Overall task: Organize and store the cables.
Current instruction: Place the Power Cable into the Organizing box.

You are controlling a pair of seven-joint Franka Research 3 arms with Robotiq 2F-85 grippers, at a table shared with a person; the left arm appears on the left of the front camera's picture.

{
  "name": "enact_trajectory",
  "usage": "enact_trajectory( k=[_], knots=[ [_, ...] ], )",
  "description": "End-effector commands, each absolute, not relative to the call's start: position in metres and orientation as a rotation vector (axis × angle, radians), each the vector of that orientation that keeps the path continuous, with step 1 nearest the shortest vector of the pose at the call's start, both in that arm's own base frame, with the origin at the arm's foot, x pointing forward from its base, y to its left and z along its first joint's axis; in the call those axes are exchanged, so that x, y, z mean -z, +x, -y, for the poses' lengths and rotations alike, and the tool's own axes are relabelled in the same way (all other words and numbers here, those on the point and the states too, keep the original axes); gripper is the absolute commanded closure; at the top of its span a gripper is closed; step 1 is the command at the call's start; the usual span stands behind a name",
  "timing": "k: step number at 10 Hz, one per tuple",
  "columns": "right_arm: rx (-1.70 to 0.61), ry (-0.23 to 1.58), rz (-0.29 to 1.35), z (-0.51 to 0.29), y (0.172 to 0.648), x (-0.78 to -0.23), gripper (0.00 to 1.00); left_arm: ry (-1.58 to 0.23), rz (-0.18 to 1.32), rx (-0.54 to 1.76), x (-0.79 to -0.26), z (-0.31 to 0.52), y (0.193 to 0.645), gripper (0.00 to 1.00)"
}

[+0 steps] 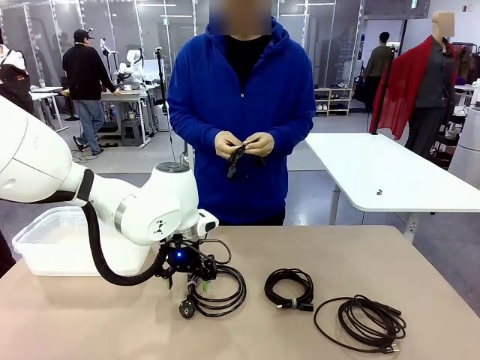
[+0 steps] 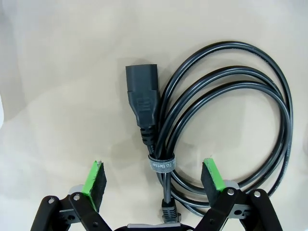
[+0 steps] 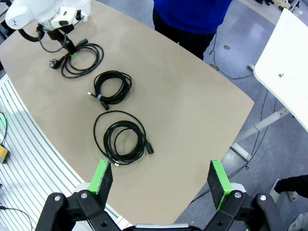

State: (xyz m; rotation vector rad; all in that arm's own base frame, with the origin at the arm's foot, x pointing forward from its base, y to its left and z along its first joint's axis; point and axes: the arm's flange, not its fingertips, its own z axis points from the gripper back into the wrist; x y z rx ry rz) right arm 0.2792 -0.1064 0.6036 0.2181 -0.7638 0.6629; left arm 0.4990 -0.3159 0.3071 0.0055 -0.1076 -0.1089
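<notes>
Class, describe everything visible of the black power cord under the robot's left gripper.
The power cord is glossy black, wound in several loops and bound by a grey strap. Its chunky moulded socket end lies beside the loops. It rests on the beige table; the open left gripper straddles the strap, without visible contact.

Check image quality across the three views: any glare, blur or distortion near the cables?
Front view: even overhead light, sharp, with a soft shadow under the left gripper. Left wrist view: coiled power cable in focus, mild sheen on the cord, faint shadows on the bright table. Right wrist view: the wide-angle lens bows the table's edge; no glare or blur.
</notes>
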Motion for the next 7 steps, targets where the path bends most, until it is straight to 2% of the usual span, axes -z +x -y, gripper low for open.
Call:
enact_trajectory(
  k=[1,4,7],
  knots=[
    [-0.662,0.220,0.764,0.1072,0.2793,-0.6031,0.00,0.036,0.135,0.089,-0.3047,0.3187,0.5017,0.06],
    [-0.662,0.220,0.764,0.1072,0.2793,-0.6031,0.00,0.029,0.148,0.086,-0.3049,0.3187,0.5018,0.38],
    [-0.662,0.220,0.764,0.1072,0.2793,-0.6031,0.00,0.053,0.161,0.076,-0.3036,0.3176,0.5015,0.65]
  ],
)
